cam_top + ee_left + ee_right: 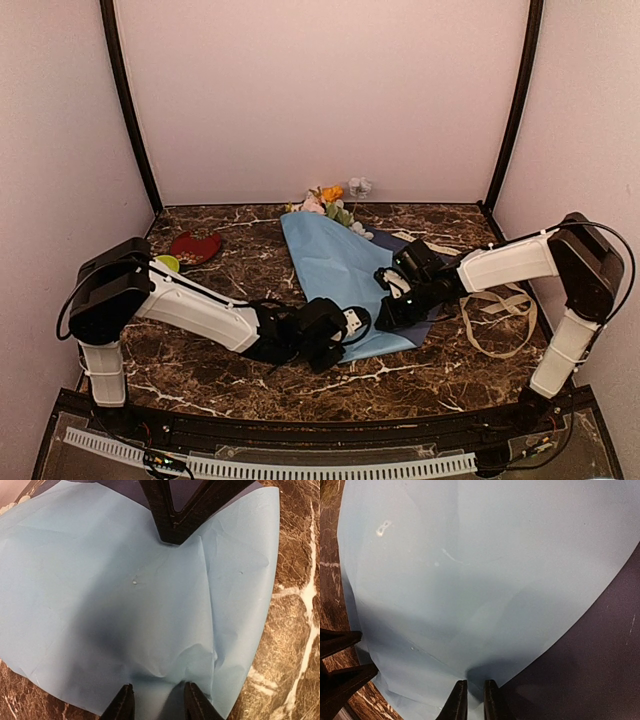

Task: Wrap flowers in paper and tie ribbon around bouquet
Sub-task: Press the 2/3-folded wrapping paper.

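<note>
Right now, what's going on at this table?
Both arms are working the large thin light-blue and navy paper sheet, folded over the bunch of pastel and orange artificial flowers. The left gripper and the right gripper each seem to pinch it toward its near end. The cream-beige flat ribbon lies untouched off to the right.

high rear view looks down; both wrist views closely share paper (330, 275).

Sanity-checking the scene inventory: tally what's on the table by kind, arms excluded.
paper: 1
flower bunch: 1
ribbon: 1
red dish: 1
small yellow-green thing: 1
Total: 5
</note>
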`<state>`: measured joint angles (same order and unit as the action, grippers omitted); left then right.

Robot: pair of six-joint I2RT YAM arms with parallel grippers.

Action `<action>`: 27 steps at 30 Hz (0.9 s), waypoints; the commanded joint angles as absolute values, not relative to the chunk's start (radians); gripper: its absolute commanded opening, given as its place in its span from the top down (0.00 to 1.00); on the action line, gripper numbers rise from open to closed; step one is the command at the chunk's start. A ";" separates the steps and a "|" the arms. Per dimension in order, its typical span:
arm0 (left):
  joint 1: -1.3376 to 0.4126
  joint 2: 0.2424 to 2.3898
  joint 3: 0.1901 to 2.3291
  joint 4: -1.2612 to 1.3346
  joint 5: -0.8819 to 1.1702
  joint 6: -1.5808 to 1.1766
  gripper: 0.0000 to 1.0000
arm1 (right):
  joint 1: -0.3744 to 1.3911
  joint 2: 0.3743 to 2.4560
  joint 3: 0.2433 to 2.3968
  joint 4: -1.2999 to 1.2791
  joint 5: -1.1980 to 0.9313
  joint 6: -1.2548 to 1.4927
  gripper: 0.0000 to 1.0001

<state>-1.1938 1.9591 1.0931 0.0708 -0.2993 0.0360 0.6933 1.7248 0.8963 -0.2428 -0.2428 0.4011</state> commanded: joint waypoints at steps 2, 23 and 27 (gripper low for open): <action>-1.200 1.945 1.145 0.008 -0.278 0.076 0.62 | 0.692 1.739 0.882 -0.348 -0.172 0.380 0.86; -1.191 2.102 1.217 -0.014 -0.239 0.073 0.65 | 0.689 1.565 0.975 -0.490 -0.170 0.383 0.87; -1.192 2.080 1.196 -0.017 -0.239 0.058 0.65 | 0.715 1.517 0.876 -0.398 -0.298 0.427 0.88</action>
